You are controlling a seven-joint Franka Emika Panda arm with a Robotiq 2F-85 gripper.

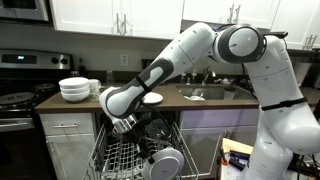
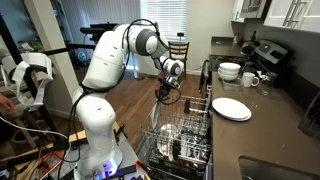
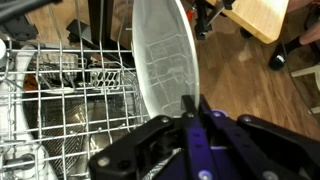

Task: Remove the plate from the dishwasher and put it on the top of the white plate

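1. Far left on the counter [image 2: 272, 128], a stack of bowls [image 1: 75, 89] stands apart from the work; it is no part of the job.
2. Just right of it, the arm [image 1: 170, 62] reaches down over the open dishwasher [image 1: 112, 158], and the gripper [image 1: 124, 123] hangs just above the wire rack [image 3: 50, 110]. In the wrist view its fingers [image 3: 205, 135] look pinched together on the near rim of the plate [image 3: 165, 55], a pale dish standing on edge with the rack lying to its left.
3. Further right, the white plate [image 1: 151, 98] lies flat and bare on the counter, beyond the dishwasher and apart from the gripper.
4. Judged from this, the lift-out step is in hand: the plate is still low in the rack, and is not yet over the counter. The next move calls for a straight rise until the plate's far edge clears the wires, a swing toward the white plate, then a turn of the wrist to lay the plate flat on top before letting go.
5. Hard to make out: only the first exterior view shows the held plate plainly. The wrist view cuts off its far end and hides its near rim behind the fingers, so how it sits in the rack cannot be told. Other dishes [image 1: 168, 163] low in the rack are blurred.
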